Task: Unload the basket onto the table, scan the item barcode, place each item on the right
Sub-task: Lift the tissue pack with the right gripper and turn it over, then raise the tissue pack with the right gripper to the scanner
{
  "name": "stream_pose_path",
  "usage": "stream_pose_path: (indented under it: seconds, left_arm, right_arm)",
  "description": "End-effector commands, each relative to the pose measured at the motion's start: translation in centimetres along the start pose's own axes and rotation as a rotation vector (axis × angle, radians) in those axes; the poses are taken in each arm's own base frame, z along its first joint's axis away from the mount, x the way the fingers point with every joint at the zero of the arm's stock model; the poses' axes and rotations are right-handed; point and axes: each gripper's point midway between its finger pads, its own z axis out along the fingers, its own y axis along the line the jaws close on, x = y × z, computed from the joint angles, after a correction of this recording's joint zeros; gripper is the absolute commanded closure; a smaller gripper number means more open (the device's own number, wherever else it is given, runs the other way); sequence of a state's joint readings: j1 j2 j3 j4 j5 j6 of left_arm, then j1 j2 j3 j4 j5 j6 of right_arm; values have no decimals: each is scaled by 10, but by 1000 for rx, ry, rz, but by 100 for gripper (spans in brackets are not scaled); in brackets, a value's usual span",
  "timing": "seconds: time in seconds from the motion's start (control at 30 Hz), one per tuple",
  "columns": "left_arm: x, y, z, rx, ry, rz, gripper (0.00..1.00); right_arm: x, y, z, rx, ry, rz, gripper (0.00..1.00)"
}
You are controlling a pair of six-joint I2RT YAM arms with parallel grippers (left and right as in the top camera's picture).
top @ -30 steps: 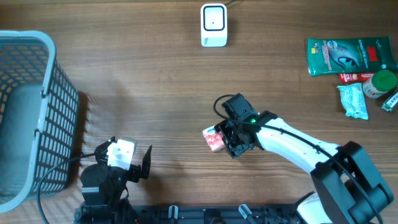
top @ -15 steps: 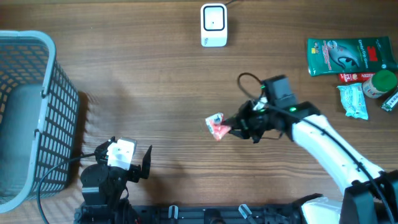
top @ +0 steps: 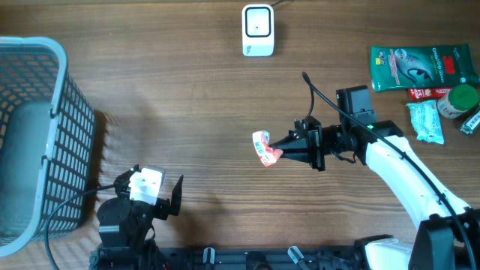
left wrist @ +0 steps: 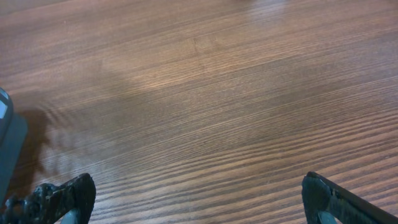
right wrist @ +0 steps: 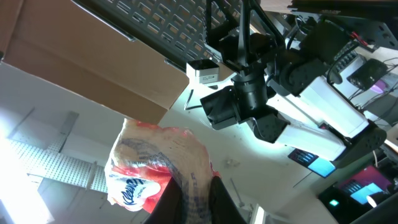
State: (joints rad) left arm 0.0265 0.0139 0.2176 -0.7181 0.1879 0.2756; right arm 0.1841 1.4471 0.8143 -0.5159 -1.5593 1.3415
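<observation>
The item is a small red-and-white Kleenex tissue pack [top: 262,146], held above the wooden table near its middle. My right gripper [top: 279,152] points left and is shut on the pack's right end. In the right wrist view the crumpled pack [right wrist: 146,165] is pinched between the two dark fingers [right wrist: 169,199], and the camera looks upward past it. The white barcode scanner [top: 257,31] stands at the table's far edge, well apart from the pack. My left gripper [left wrist: 202,202] rests low at the front left, wide open over bare wood.
A grey mesh basket [top: 54,84] fills the left edge. At the far right lie a green packet [top: 420,67], a green-capped bottle [top: 460,98] and a pale wrapped pack [top: 425,121]. The left arm's base [top: 127,221] sits at the front edge.
My right gripper kept hold of the tissue pack and shifted slightly right, turning to point left. The left arm stayed still.
</observation>
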Motion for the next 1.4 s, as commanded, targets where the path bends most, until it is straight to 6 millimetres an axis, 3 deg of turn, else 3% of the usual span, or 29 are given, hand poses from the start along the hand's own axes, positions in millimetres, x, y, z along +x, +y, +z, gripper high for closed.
stream_pose_path:
  seconds: [0.0,0.5,0.77,0.83,0.9,0.97,1.0,1.03,1.07,1.1,1.23,1.3,1.33,1.37]
  left_arm:
    - [0,1,0,-3,-5,8,0]
    - [0,1,0,-3,-5,8,0]
    - [0,1,0,-3,-5,8,0]
    - [0,1,0,-3,-5,8,0]
    - [0,1,0,-3,-6,8,0]
    - [0,1,0,-3,-6,8,0]
    - [0,1,0,-3,-5,8,0]
    - [0,1,0,-3,-5,8,0]
    - [0,1,0,-3,-5,8,0]
    - [0,1,0,-3,-5,8,0]
    - [0,1,0,-3,-5,8,0]
    - [0,1,0,-3,-6,8,0]
    - [0,1,0,-3,-6,8,0]
    - [0,1,0,-3,-6,8,0]
  right_arm:
    - [14,8,-2,-17,59,-10,96]
    - [13,13,-3,-19,57,-82,96]
    - [11,25,-3,-14,45,-302,96]
    - [-7,26,-2,3,-59,-489,96]
    - [-39,23,-7,58,-233,-636,96]
    - [-88,16,-26,179,-513,-678,96]
    - [-113,10,-44,270,-681,-676,96]
    - [-123,10,-53,338,-744,-757,95]
    - [-139,26,-72,397,-890,-866,95]
    - [-149,55,-88,440,-1049,-1022,96]
    - [-145,155,-137,357,-1613,-1297,96]
    - [-145,183,-138,301,-1742,-1413,96]
    - [-154,192,-132,283,-1745,-1447,96]
    - [-179,205,-127,296,-1737,-1441,96]
